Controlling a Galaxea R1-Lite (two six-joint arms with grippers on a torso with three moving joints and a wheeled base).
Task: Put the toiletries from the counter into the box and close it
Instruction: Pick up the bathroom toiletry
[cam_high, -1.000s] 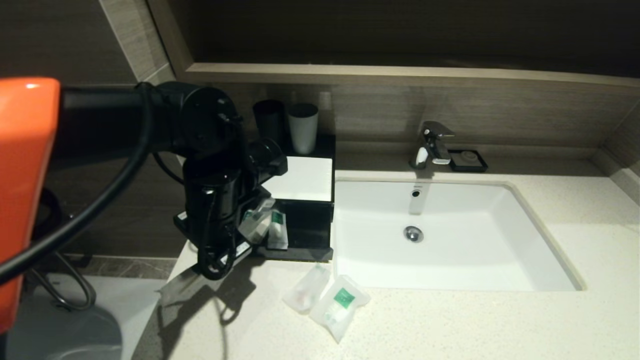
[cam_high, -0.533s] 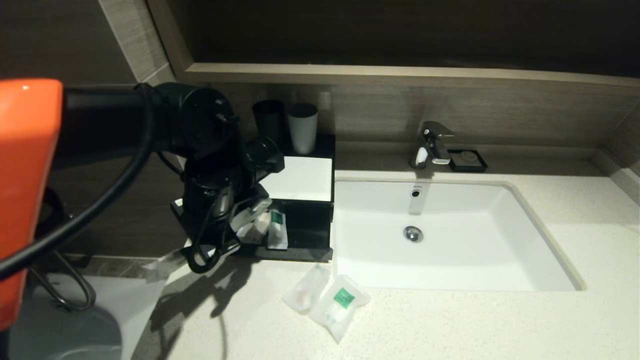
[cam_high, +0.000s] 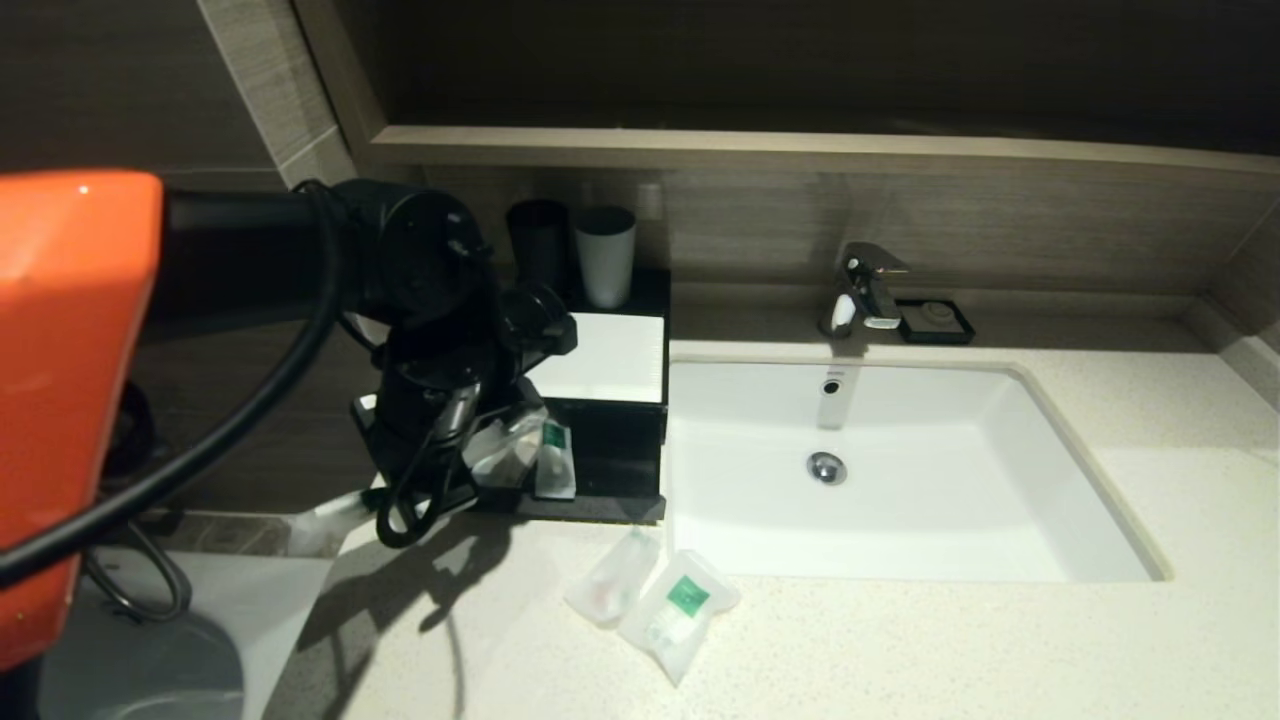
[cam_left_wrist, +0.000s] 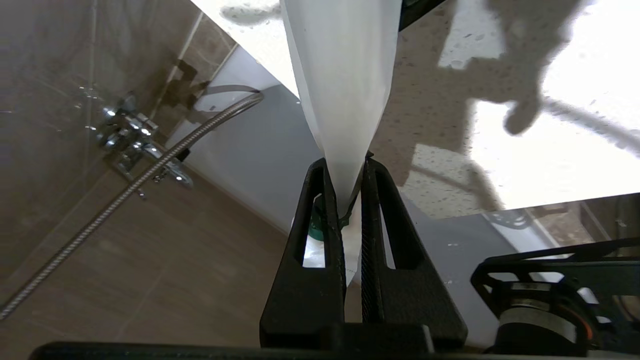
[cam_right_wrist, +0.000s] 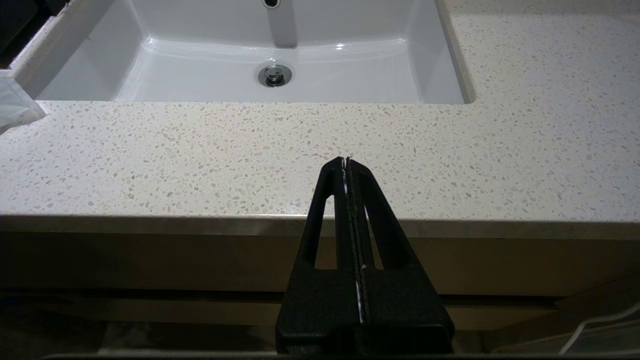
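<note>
Two sachets (cam_high: 652, 597) are lying on the counter (cam_high: 900, 640) at the drawer's (cam_high: 610, 470) six o'clock. Left gripper (cam_left_wrist: 345, 167) is pinching the toothbrush pack (cam_left_wrist: 345, 75) at the drawer's nine o'clock — releasing onto the counter there seems next. Right gripper (cam_right_wrist: 347, 162) is idling, pressed together.

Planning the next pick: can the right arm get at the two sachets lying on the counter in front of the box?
Probably yes. The right gripper is parked shut and empty at the counter's front edge, and nothing stands between it and the plain sachet or green-labelled sachet. The left gripper is busy holding the toothbrush pack.
</note>
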